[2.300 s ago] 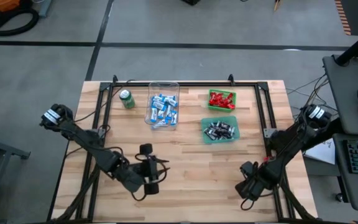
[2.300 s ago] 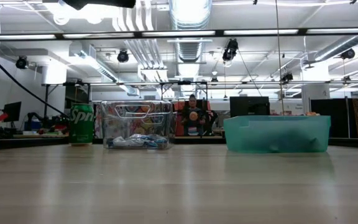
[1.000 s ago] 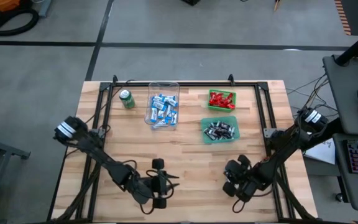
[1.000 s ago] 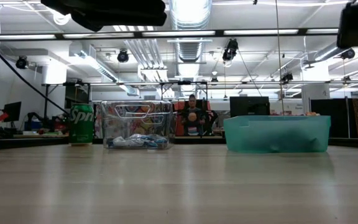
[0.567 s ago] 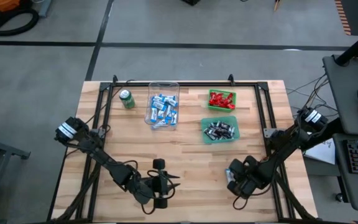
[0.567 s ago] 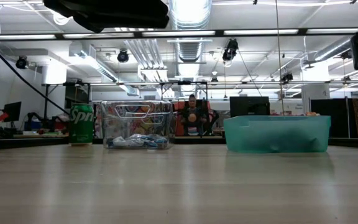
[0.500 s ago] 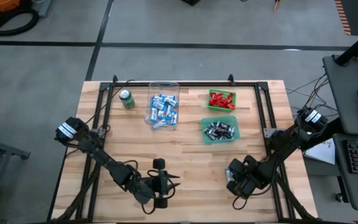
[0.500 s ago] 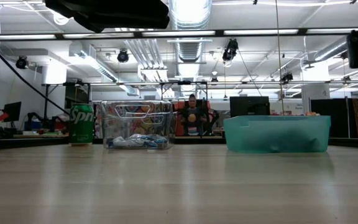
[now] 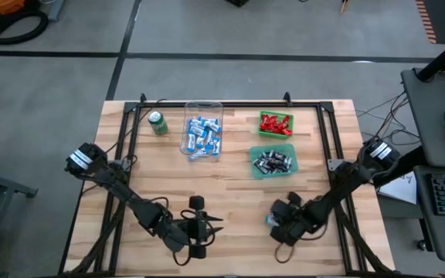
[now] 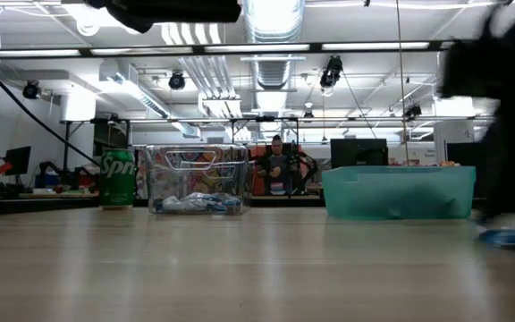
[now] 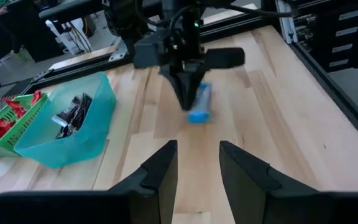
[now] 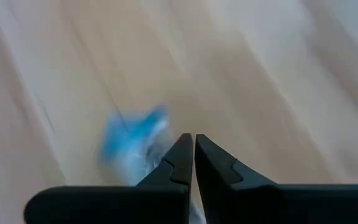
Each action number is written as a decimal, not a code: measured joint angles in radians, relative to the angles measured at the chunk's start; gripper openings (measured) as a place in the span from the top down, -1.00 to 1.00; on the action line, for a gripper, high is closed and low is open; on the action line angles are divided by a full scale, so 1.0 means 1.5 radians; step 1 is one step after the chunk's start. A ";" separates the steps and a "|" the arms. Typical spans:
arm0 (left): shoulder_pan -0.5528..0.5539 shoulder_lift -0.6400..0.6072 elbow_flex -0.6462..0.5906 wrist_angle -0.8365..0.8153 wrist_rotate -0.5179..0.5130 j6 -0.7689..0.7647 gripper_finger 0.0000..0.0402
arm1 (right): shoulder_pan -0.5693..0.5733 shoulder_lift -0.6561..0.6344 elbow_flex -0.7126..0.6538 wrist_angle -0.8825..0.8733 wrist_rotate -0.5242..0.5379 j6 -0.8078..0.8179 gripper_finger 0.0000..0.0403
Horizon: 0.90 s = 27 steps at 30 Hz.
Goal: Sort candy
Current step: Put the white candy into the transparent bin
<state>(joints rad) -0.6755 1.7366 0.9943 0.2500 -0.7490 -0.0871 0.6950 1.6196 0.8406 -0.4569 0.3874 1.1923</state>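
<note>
One blue-and-white candy (image 11: pixel 199 103) lies flat on the table's near middle, also in the high view (image 9: pixel 268 220) and the low view (image 10: pixel 510 237). My right gripper (image 11: pixel 188 98) stands over it, shut, fingers pointing down at its side. My left gripper (image 9: pixel 208 226) hovers open to the candy's left, holding nothing. At the back, more blue-and-white candy fills a clear bin (image 9: pixel 202 133), red candy a green basket (image 9: pixel 275 123), and black-and-silver candy a teal bin (image 9: pixel 273 161). My right gripper comes from above with its shut fingertips (image 11: pixel 189 104) against the long side (image 11: pixel 195 107) of the blue-and-white candy. Nothing is between the fingers in the right wrist view, where the candy (image 12: pixel 134 138) lies beside them. The candy rests flat on the wood.
A green soda can (image 9: pixel 157 123) stands at the back left, beside the clear bin. Black frame rails (image 9: pixel 327 131) run along the table's left, right and far sides. Bare wood lies between the two grippers and the bins.
My right gripper, still shut, has moved toward the table's left edge, and the blue-and-white candy has slid along the table with it, coming into the low view at the right.
</note>
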 joint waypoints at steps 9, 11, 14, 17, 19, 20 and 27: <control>0.006 0.002 0.000 -0.004 0.030 -0.015 0.49 | -0.059 -0.035 0.066 0.174 0.157 -0.385 0.96; 0.009 0.006 0.000 0.001 0.039 -0.031 0.49 | -0.058 -0.047 0.088 0.139 0.115 -0.437 0.96; 0.011 0.019 0.000 0.001 0.039 -0.042 0.49 | -0.056 -0.071 0.101 0.080 0.031 -0.416 0.96; 0.012 0.033 0.002 0.003 0.040 -0.047 0.49 | -0.056 -0.088 0.094 0.017 -0.063 -0.316 0.96; 0.013 0.039 0.003 0.010 0.040 -0.053 0.49 | -0.051 -0.089 0.084 -0.014 -0.091 -0.227 0.96; 0.014 0.043 0.003 0.017 0.038 -0.055 0.49 | -0.045 -0.088 0.076 -0.023 -0.094 -0.192 0.96; 0.022 0.072 0.003 0.092 0.044 -0.007 0.49 | 0.087 -0.079 -0.023 0.141 0.119 -0.180 0.89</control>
<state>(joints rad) -0.6432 1.8444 0.9993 0.3881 -0.6837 -0.0979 0.8258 1.5009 0.8067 -0.2454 0.5666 0.9221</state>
